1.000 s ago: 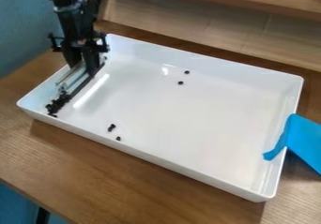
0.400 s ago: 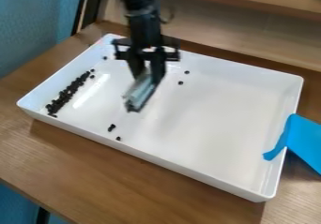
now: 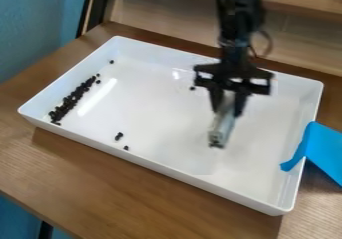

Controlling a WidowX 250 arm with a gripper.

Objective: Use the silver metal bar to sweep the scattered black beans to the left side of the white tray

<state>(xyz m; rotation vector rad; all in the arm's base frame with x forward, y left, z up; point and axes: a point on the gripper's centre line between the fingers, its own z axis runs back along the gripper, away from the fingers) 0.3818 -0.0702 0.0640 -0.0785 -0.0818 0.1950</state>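
Gripper (image 3: 228, 103) right of centre in the frame, over the white tray (image 3: 167, 171), and it has a pale, narrow tool (image 3: 223, 125) pinched between its fingers, the tool's long end slanting down and slightly left! Whether that end touches the tray floor, nobody can tell from here. Over on the left, a dense strip of black beads (image 3: 70, 103) lines up beside the tray's left wall, and that looks like the gathered lot. Stragglers, though: one loose bead (image 3: 192, 88) just above the middle of the frame, another (image 3: 111, 61) at the upper left, a small clump (image 3: 119, 136) and a single bead (image 3: 126, 147) at the lower left. So this reads as the stage between sweeps, most beads collected, the tool positioned for another pass. What does the next move call for? Likely the tool's edge set down flat on the right side of a stray, then a low, level push leftward, grip firm, pressure light, so beads neither slip under the edge nor scatter out of the strip.
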